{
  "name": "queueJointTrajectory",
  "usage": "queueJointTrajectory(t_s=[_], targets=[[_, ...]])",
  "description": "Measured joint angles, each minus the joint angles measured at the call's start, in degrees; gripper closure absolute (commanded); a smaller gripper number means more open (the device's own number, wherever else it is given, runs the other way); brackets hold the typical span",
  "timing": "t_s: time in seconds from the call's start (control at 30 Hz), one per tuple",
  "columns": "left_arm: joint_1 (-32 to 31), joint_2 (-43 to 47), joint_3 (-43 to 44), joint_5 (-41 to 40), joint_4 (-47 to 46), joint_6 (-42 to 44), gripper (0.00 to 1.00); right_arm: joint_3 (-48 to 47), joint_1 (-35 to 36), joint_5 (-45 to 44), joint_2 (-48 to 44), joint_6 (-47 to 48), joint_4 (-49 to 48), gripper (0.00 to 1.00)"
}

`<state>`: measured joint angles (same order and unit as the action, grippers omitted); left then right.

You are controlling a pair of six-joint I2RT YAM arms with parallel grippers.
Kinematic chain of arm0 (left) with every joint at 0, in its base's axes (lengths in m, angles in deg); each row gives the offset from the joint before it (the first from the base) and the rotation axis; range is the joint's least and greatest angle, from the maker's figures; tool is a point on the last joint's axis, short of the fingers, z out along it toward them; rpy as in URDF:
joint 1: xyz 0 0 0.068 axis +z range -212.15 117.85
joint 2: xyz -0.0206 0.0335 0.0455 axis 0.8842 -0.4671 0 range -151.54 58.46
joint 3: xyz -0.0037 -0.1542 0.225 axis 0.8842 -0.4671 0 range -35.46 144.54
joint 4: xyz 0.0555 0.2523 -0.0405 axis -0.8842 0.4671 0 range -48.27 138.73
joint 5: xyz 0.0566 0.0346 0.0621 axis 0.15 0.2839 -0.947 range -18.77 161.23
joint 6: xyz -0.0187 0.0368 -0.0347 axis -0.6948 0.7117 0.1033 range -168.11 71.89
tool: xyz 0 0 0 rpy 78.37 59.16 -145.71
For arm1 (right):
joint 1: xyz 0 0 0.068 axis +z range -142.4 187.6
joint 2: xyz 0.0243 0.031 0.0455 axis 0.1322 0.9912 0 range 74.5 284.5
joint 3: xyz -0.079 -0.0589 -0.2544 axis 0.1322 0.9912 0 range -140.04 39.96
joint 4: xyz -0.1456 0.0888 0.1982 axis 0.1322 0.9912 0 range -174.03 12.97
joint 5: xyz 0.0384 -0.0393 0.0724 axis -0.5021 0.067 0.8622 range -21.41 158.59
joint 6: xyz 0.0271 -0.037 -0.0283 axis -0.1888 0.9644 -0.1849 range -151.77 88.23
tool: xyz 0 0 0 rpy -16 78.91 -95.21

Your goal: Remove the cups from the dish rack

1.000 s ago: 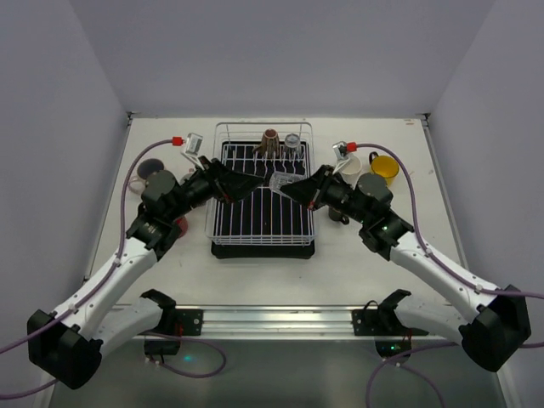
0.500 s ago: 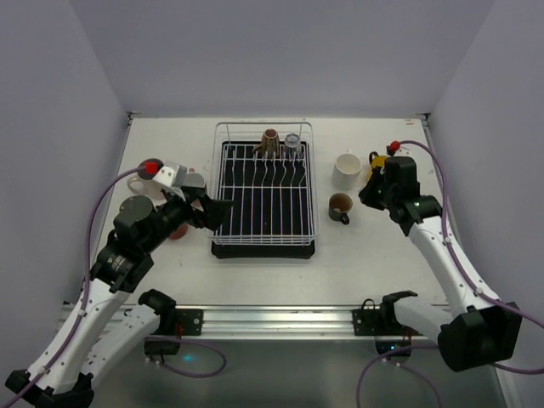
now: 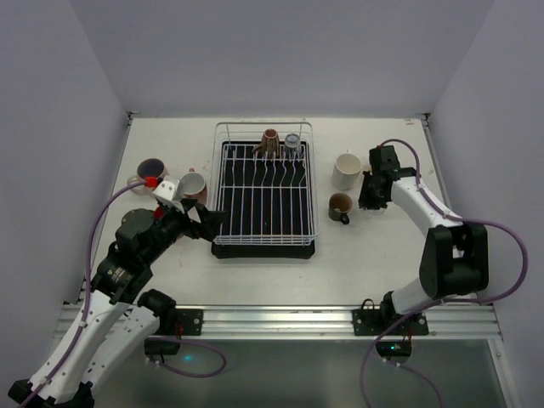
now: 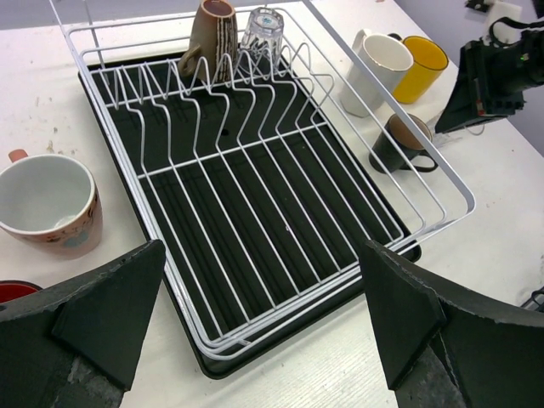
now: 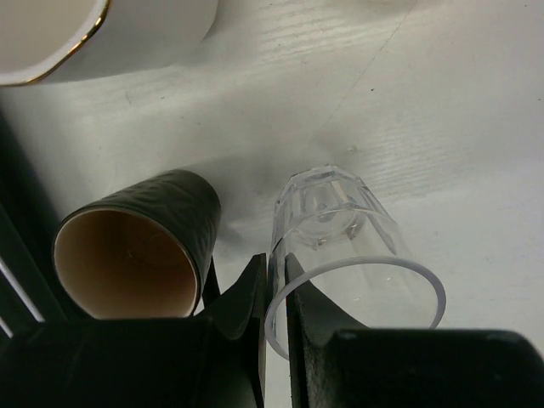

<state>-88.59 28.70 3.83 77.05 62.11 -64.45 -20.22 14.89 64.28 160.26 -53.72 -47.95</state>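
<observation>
The rack [image 3: 263, 191] is set mid-table. The left gripper [image 3: 214, 225] is held wide apart at its near left corner — the right gripper [image 5: 276, 289] is clamped on the rim of a glass [image 5: 340, 229], just beside a dark mug [image 5: 136, 246]. A brown cup [image 3: 270, 141] and a second glass [image 3: 292, 140] are propped on the far prongs

One dish rack [image 4: 255, 204]. Two clear glasses: first glass [image 4: 262, 30] at the rack's 12 o'clock, second glass [image 5: 344, 246] at 3 o'clock. Seven mugs: brown mug [image 4: 212, 38] racked; white mug [image 4: 378, 68], yellow mug [image 4: 422, 66], dark cup [image 4: 401, 144] at 3 o'clock; peach mug [image 4: 47, 204], red cup [image 4: 15, 291], far-left cup [image 3: 151, 165] at 9 o'clock.
</observation>
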Motion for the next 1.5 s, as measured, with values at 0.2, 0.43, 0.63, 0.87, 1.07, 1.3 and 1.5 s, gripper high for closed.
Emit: queueJointTrajectory(t_s=[0.2, 0.43, 0.63, 0.87, 1.07, 1.3, 1.5], targets=[[0.00, 0.66, -0.22, 0.42, 0.04, 0.50, 0.00, -3.37, 0.00, 0.39, 5.99, 0.17, 0.20, 0.80], [0.00, 0.68, -0.22, 0.42, 0.02, 0.87, 0.00, -4.76, -0.02, 0.31, 7.96, 0.57, 0.33, 0.67], [0.00, 0.66, -0.22, 0.22, 0.04, 0.94, 0.00, -5.09, 0.00, 0.33, 7.58, 0.48, 0.33, 0.62], [0.00, -3.76, 0.04, -0.04, 0.02, 0.87, 0.00, -3.93, 0.07, 1.31, -6.25, -0.61, -1.44, 0.52], [-0.24, -13.05, 5.22, 1.27, -0.28, -1.09, 0.00, 5.84, 0.22, 7.74, -30.47, -3.56, -11.39, 0.46], [-7.45, -31.41, 19.47, -3.72, -3.45, -4.17, 0.02, 18.10, 0.76, 14.88, -41.31, -7.43, -19.15, 0.46], [-10.69, -50.64, 34.75, -12.83, -6.16, -4.00, 0.05, 26.03, 1.01, 20.70, -45.55, -10.49, -22.84, 0.46]])
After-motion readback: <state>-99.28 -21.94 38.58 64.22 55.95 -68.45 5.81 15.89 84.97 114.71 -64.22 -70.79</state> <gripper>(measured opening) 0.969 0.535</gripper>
